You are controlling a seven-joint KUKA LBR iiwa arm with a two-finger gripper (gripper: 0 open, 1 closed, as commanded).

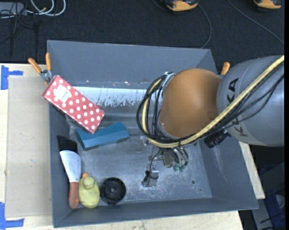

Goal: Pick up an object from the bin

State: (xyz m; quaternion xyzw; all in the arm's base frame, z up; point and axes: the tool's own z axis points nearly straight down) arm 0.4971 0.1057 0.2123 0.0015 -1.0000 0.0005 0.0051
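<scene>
Open or closed can't be made out for the hand (150, 175). It's hung over bare bin (130, 66) floor, so nothing might get grabbed. Closest to it is a black round cap (112, 189), then a blue block, and a yellow bottle farther off.

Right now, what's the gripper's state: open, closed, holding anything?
Gripper: open or closed cannot be told, nor whether it holds anything. It hangs low over the bin floor, right of the black disc.

You see a matt grey metal bin (125, 61) with a scuffed floor, a papery dotted box (73, 103), a matt blue block (103, 135) and a smooth yellow plastic toy (89, 191).
</scene>
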